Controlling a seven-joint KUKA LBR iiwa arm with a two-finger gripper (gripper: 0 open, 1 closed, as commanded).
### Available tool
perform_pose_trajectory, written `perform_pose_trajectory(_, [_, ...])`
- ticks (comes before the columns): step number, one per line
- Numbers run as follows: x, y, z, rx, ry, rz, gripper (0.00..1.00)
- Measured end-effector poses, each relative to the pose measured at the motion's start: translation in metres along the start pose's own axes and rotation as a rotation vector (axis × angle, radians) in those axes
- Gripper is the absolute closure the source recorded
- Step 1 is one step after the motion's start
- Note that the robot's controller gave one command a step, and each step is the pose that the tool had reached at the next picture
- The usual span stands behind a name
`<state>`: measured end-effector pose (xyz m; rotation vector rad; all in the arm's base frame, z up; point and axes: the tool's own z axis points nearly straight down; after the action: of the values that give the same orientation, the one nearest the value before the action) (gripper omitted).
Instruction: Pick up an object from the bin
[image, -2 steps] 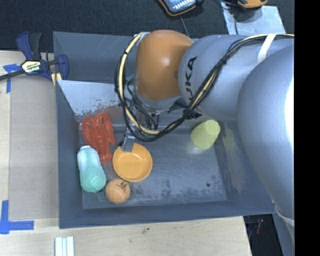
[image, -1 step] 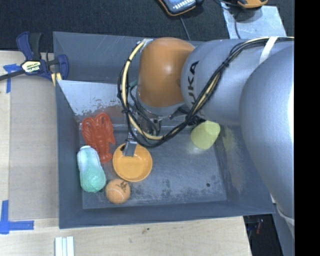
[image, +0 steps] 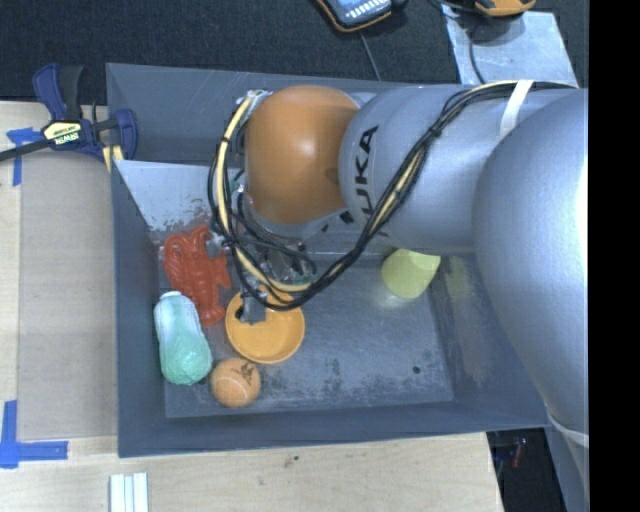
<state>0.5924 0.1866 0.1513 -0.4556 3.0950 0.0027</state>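
In grey metal bin (image: 380, 375), scuffed floor, left half: orange round plastic dish (image: 272, 340) lies under end effector (image: 250, 306), at dish's upper-left rim; cannot tell how far open. Red crumpled thing (image: 195, 268) just left; tan ball (image: 235, 384) near.

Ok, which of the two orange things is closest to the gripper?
The flat orange dish, directly under the gripper; the small orange ball sits beside that dish, farther off.

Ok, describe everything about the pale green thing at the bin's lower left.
The pale green thing is a rounded, elongated lump, plastic-looking, whiter at its upper end. It lies lengthwise along the left wall of the bin, below the red crumpled thing, its lower end beside a small orange ball.
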Motion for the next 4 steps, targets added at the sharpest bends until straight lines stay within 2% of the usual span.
perform_pose_trajectory(1, [0.003, -0.018, 0.016, 0.001, 0.007, 0.243, 0.0])
perform_pose_trajectory(2, [0.001, -0.003, 0.028, 0.0, 0.006, 0.139, 0.0])
perform_pose_trajectory(3, [0.002, -0.003, 0.038, -0.001, 0.003, -0.004, 0.0])
perform_pose_trajectory(4, [0.055, -0.039, 0.055, -0.001, 0.0, -0.056, 1.0])
